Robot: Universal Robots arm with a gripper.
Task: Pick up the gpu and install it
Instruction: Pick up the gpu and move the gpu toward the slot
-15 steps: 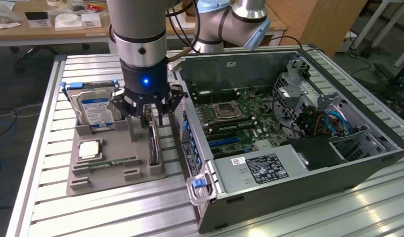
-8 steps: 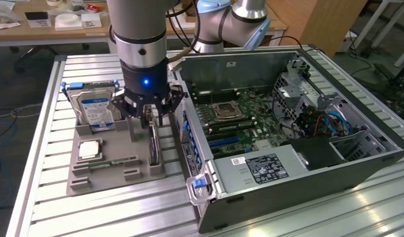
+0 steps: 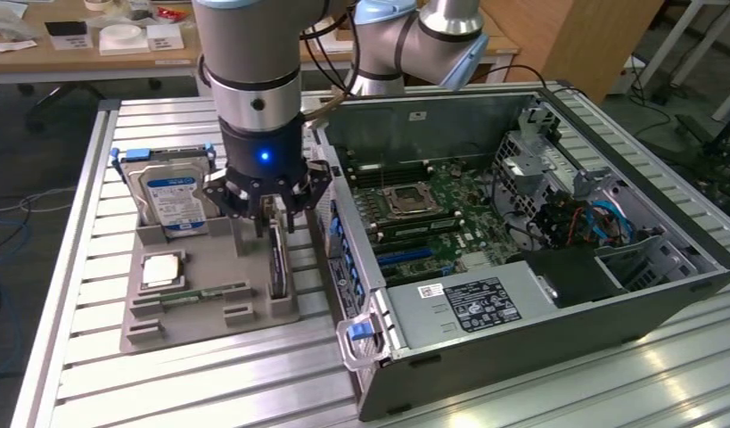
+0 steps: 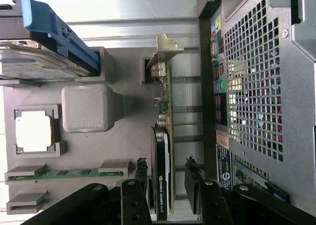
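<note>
The gpu (image 3: 278, 267) is a thin black card standing on its edge in a slot of the grey holder (image 3: 210, 312), beside the open computer case (image 3: 602, 294). My gripper (image 3: 273, 223) hangs astride the card's body. In the wrist view the gpu (image 4: 162, 151) runs between my black fingers (image 4: 140, 173), with its silvery bracket (image 4: 165, 49) at the far end. My gripper (image 4: 167, 166) is open and straddles the card; a gap shows on the case side.
The holder also carries a silver hard drive with a blue-white label (image 3: 175, 196), a square processor (image 3: 162, 269) and a green memory stick (image 3: 204, 292). The case's perforated rear wall (image 4: 252, 86) is close beside the card. The motherboard (image 3: 413, 223) lies exposed inside.
</note>
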